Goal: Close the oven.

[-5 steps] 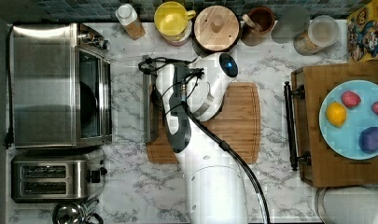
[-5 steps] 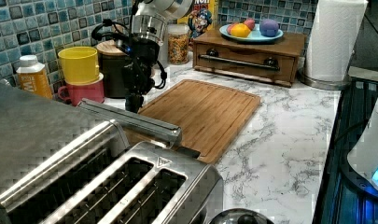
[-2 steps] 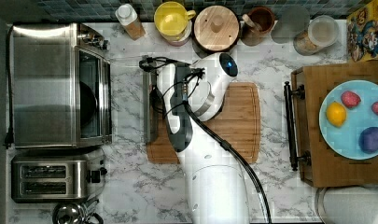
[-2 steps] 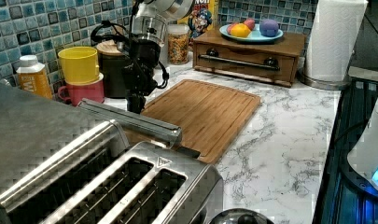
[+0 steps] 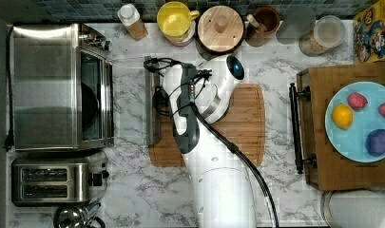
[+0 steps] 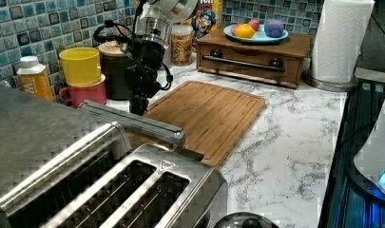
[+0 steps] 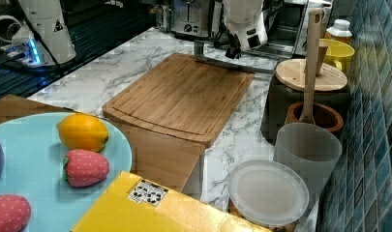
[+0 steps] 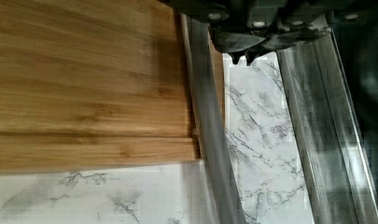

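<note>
The steel oven stands at the top view's left with its glass door folded down flat and the dark interior showing. The door's metal bar handle lies along the edge of the cutting board. My gripper hangs just above the door, right by the handle, pointing down. In the wrist view the gripper has its fingertips together with nothing between them, over the glass beside the handle. The right view has the gripper low over the handle.
A bamboo cutting board lies under my arm. A two-slot toaster stands beside the oven. A bottle, a yellow mug and a wooden-lidded canister line the tiled wall. A wooden tray carries a plate of fruit.
My arm has shifted a little, with the gripper still close to the oven door's handle. The door stays flat.
</note>
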Available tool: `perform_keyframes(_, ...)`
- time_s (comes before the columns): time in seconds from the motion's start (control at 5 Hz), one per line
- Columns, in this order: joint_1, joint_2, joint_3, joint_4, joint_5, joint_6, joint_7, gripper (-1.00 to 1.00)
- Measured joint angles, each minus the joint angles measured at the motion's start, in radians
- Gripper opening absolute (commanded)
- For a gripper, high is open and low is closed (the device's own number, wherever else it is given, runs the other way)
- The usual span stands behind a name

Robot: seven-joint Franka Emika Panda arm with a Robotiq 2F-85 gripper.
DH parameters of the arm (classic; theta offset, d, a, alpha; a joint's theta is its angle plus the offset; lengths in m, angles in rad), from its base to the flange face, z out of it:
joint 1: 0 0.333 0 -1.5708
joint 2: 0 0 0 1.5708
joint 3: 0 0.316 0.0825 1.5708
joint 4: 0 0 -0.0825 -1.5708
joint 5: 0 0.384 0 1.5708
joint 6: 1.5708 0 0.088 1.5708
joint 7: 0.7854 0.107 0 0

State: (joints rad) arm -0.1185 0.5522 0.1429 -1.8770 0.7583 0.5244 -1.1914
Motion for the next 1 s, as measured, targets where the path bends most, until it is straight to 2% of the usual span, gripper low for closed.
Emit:
perform_keyframes(0.4, -0.067, -0.038, 0.068, -0.020, 0.043, -0.021, -0.040, -1.00)
perform_keyframes(0.6, -0.067, -0.080, 0.099, -0.019, 0.014, -0.023, -0.024, -1.00)
perform_keyframes(0.8, -0.036, -0.121, 0.127, -0.006, -0.116, 0.012, 0.056, -1.00)
perform_keyframes(1.0, 0.038, -0.157, 0.129, 0.011, -0.362, 0.050, 0.238, -1.00)
